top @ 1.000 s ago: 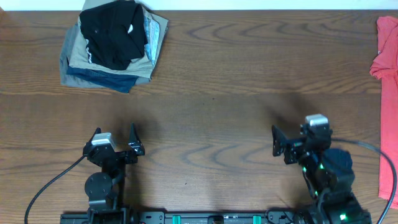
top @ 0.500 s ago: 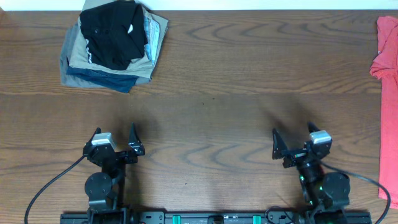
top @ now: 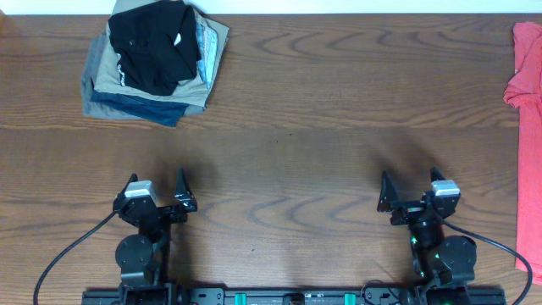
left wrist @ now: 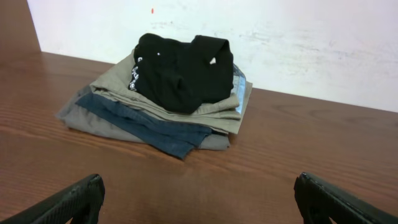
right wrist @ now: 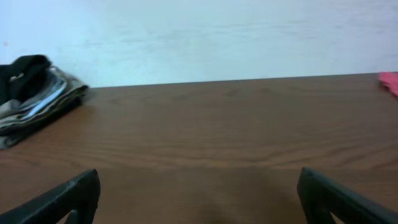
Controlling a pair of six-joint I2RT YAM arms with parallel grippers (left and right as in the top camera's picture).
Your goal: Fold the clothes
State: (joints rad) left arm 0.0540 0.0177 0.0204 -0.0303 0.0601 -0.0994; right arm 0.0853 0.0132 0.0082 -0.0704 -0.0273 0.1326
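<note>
Atop the folded garment pile point(top: 135, 105) lies the black shirt point(top: 154, 44), loosely bunched

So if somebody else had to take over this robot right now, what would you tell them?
Left gripper: open, empty, near the front edge.
Right gripper: open, empty, likewise.
Black shirt: bunched on top of the folded pile in the far left corner, no gripper near it.
Done: it looks only loosely folded; hard to tell.
Left: probably neaten that fold. Red garment lies at the right edge.
</note>
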